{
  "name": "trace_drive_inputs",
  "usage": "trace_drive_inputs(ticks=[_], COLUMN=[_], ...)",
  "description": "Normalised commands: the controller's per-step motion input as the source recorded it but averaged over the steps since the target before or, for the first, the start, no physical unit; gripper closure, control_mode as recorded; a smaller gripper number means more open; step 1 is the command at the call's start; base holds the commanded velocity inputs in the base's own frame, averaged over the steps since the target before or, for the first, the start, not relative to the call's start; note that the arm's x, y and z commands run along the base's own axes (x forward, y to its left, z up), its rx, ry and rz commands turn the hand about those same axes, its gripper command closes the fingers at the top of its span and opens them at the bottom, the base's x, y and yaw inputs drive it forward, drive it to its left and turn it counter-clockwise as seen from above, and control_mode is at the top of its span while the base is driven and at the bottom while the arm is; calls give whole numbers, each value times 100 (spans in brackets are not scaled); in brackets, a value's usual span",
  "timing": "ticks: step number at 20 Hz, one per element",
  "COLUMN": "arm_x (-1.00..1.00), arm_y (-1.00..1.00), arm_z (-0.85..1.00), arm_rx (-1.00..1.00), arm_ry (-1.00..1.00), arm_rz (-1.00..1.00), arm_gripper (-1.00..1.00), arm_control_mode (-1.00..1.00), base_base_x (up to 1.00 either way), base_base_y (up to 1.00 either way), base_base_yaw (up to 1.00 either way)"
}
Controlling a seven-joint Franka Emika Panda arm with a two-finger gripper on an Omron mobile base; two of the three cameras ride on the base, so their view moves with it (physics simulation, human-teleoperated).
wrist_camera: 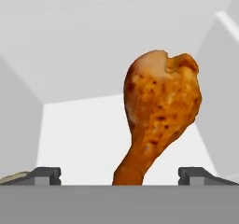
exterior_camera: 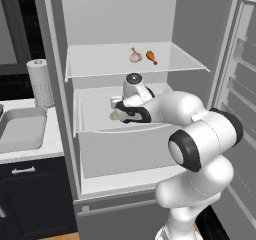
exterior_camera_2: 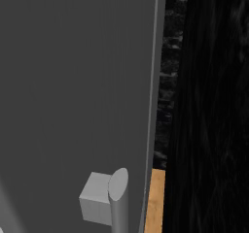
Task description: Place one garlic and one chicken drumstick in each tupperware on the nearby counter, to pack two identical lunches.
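Note:
My gripper (wrist_camera: pixel 120 175) is open, with its two fingertips (wrist_camera: pixel 44 175) spread wide on either side of a browned chicken drumstick (wrist_camera: pixel 158 111) that lies close ahead on a white fridge shelf. The fingers do not touch it. A pale garlic (wrist_camera: pixel 14 177) peeks in beside the left tip. From the left base view, the gripper (exterior_camera: pixel 114 109) reaches into the middle shelf of the open fridge, next to that garlic (exterior_camera: pixel 113 116). On the shelf above sit a second garlic (exterior_camera: pixel 135 55) and a second drumstick (exterior_camera: pixel 151 57). A grey tupperware (exterior_camera: pixel 22 129) rests on the white counter (exterior_camera: pixel 55 140) to the left.
A paper towel roll (exterior_camera: pixel 40 81) stands on the counter beside the fridge wall. The open fridge door (exterior_camera: pixel 245 84) hangs at the right, and its grey outer face with a bar handle (exterior_camera_2: pixel 116 198) blocks the right base view. Dark cabinet fronts (exterior_camera: pixel 30 194) lie under the counter.

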Motion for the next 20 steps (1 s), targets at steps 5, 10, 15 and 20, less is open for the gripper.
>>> trace_drive_inputs(ticks=[5, 10, 15, 20], arm_x=[0, 14, 13, 33], arm_y=[-1, -10, -27, -2], arm_z=[-36, 4, 0, 0], arm_rx=[0, 0, 2, 0], arm_ry=[0, 1, 3, 6], arm_rz=[0, -3, -12, -7], arm_gripper=[-100, -100, -100, -100], arm_control_mode=[-100, -100, -100, -100], base_base_x=[0, 0, 0, 0], base_base_y=[0, 0, 0, 0], base_base_yaw=[0, 0, 0, 0])
